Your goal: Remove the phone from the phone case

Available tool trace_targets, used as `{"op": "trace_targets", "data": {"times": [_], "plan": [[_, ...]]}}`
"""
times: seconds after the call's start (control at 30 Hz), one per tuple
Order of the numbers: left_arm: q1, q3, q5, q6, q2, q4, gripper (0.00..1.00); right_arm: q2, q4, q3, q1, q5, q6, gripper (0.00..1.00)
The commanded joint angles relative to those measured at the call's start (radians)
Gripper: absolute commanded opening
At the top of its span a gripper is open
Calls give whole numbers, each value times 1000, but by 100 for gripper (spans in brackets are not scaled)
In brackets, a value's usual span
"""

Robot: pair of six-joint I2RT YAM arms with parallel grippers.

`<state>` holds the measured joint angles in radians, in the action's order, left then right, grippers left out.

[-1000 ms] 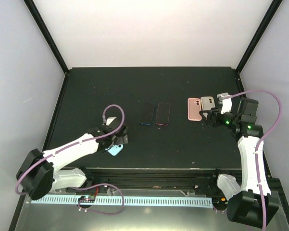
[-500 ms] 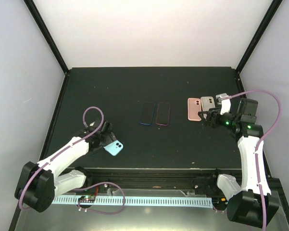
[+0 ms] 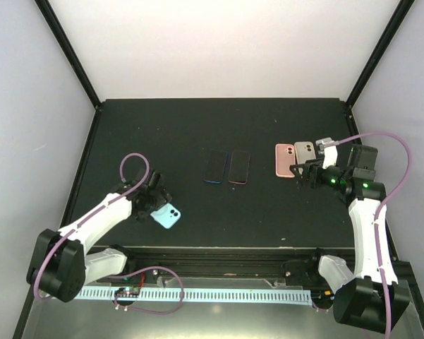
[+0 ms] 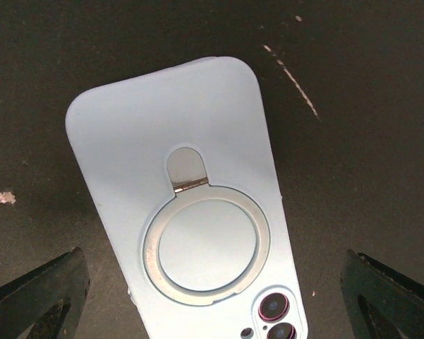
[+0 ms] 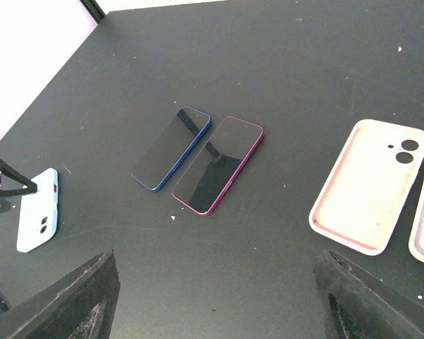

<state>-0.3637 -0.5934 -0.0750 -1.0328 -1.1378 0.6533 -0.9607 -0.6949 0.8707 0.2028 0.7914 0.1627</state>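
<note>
On the black table, the pale blue cased phone lies back up near the front-left edge, the left fingers spread empty over it and the right fingers released well apart, so the approach seems in hand, and next comes closing on the case's edges.

Matte black table, squared off, fills the floor of a 3-sided enclosure. Back wall plain white, brightly and evenly lit. Left wall and right wall pale grey with a lilac cast. 2 black posts, left post and right post, slant up from the rear corners. Black rail along the near edge; below it a pale blue perforated strip. Tabletop dusty: white scratch, small crumb, scattered specks.
</note>
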Motion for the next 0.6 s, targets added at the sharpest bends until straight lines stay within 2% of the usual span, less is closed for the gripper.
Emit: {"op": "trace_targets", "data": {"times": [0.0,0.07,0.23,0.4,0.5,0.57], "plan": [[16,-89,-11,-107,-71,115,99,-1,-9,19,1,15,20,76],[19,-128,-13,-128,-122,181,99,-10,-16,21,1,16,24,77],[22,-123,54,-124,-190,119,99,-25,-30,31,0,41,31,77],[29,-160,81,-130,-282,154,99,-28,-32,29,0,41,32,77],[31,-152,110,-123,-326,118,99,-38,-35,31,0,50,34,77],[31,-140,131,-124,-347,95,96,-44,-37,31,0,44,35,77]]}}
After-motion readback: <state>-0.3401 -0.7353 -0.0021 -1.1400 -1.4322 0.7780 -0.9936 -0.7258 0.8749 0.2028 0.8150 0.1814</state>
